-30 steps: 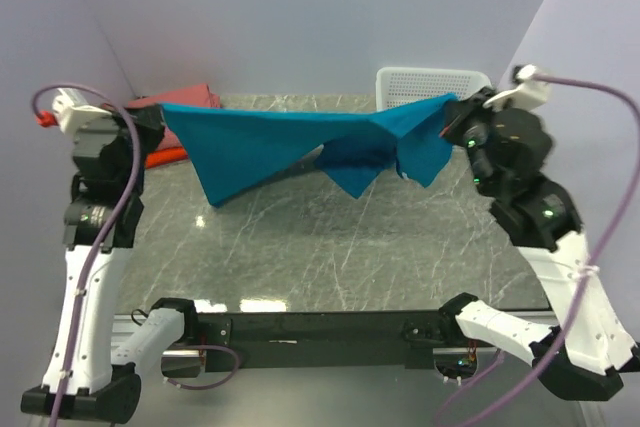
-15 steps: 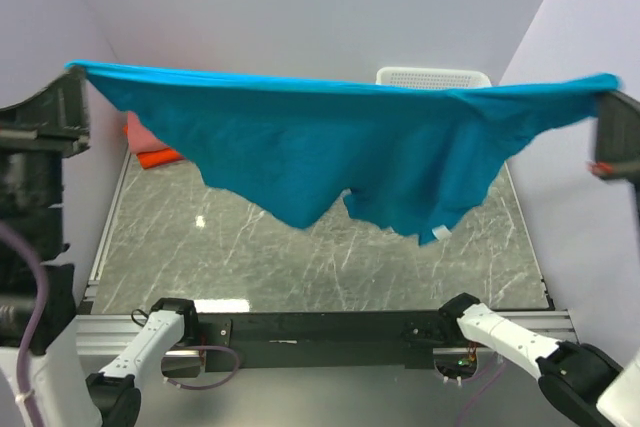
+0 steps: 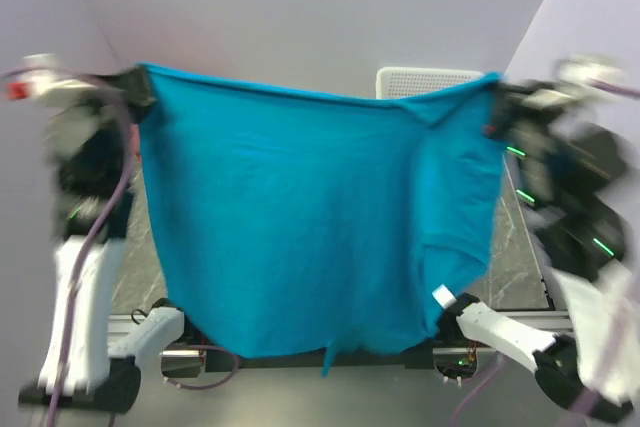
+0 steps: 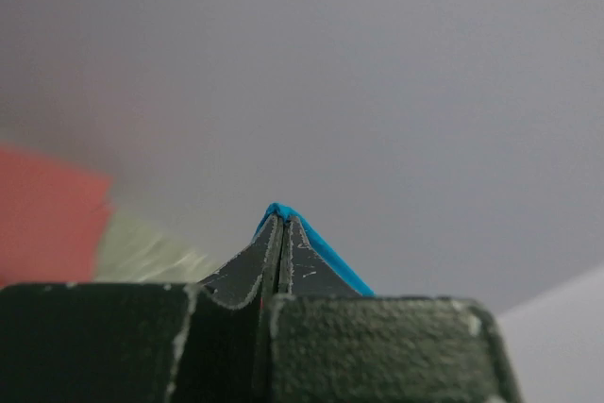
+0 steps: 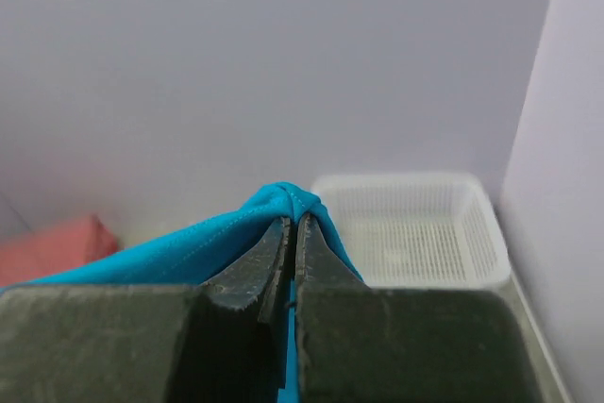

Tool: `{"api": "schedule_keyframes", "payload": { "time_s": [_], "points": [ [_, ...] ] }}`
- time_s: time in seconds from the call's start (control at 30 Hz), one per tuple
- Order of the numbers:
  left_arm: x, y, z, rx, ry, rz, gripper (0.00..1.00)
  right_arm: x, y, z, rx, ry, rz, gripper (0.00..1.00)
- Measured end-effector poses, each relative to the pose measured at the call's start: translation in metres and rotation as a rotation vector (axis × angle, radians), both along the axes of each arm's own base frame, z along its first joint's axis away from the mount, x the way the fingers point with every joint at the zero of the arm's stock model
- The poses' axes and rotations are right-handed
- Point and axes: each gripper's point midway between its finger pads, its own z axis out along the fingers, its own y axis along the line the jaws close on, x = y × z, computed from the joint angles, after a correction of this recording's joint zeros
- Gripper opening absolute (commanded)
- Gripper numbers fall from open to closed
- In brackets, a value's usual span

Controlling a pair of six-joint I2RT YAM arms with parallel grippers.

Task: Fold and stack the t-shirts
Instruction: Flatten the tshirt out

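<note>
1. Folded pink shirt (image 5: 57, 243), blurred, perhaps a stack: counter (image 3: 513, 272) far-left corner.
2. Left pincer (image 4: 281, 224): clenched on teal t-shirt (image 3: 300, 217).
3. Teal t-shirt: hanging spread between both pincers, above counter.
4. Right pincer (image 5: 294, 224): clenched on teal t-shirt.
5. Basket (image 5: 415, 224): far-right corner.

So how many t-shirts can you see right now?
2. The teal t-shirt hangs spread between the left gripper and right gripper; a salmon-pink shirt lies far left. More may hide behind it.

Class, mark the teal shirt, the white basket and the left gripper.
teal shirt (image 3: 300, 217): top external view, middle of the hanging cloth.
white basket (image 5: 396, 179): right wrist view, far rim.
left gripper (image 4: 280, 224): left wrist view, between its shut fingertips.
</note>
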Motion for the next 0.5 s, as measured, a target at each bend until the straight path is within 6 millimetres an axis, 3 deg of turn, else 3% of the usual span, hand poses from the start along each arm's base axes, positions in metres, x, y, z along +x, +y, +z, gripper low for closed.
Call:
{"api": "schedule_keyframes", "payload": {
  "time_s": [0.03, 0.1, 0.17, 0.2, 0.23, 0.3, 0.33, 0.4, 0.5],
  "points": [
    [0.026, 0.003, -0.03, 0.003, 0.07, 0.027, 0.01, 0.022, 0.01, -0.022, -0.029, 0.064, -0.008, 0.0],
    [0.079, 0.008, -0.115, 0.017, 0.265, 0.077, 0.01, 0.074, 0.037, -0.087, -0.096, 0.214, -0.01, 0.0],
    [0.114, 0.01, -0.204, 0.042, 0.469, 0.11, 0.01, 0.112, 0.061, -0.168, -0.172, 0.387, 0.02, 0.0],
    [0.125, 0.012, -0.257, 0.059, 0.589, 0.126, 0.01, 0.13, 0.073, -0.222, -0.212, 0.498, 0.039, 0.0],
    [0.128, 0.014, -0.301, 0.074, 0.689, 0.139, 0.01, 0.137, 0.079, -0.262, -0.244, 0.586, 0.056, 0.0],
    [0.125, 0.018, -0.369, 0.101, 0.851, 0.16, 0.01, 0.141, 0.089, -0.345, -0.301, 0.776, 0.096, 0.0],
    [0.123, 0.02, -0.386, 0.109, 0.891, 0.168, 0.01, 0.14, 0.093, -0.374, -0.319, 0.847, 0.116, 0.0],
    [0.125, 0.023, -0.411, 0.122, 0.944, 0.188, 0.01, 0.142, 0.1, -0.404, -0.333, 0.919, 0.145, 0.0],
    [0.138, 0.027, -0.429, 0.129, 0.964, 0.212, 0.01, 0.156, 0.111, -0.423, -0.334, 0.952, 0.162, 0.0]
  ]
}}
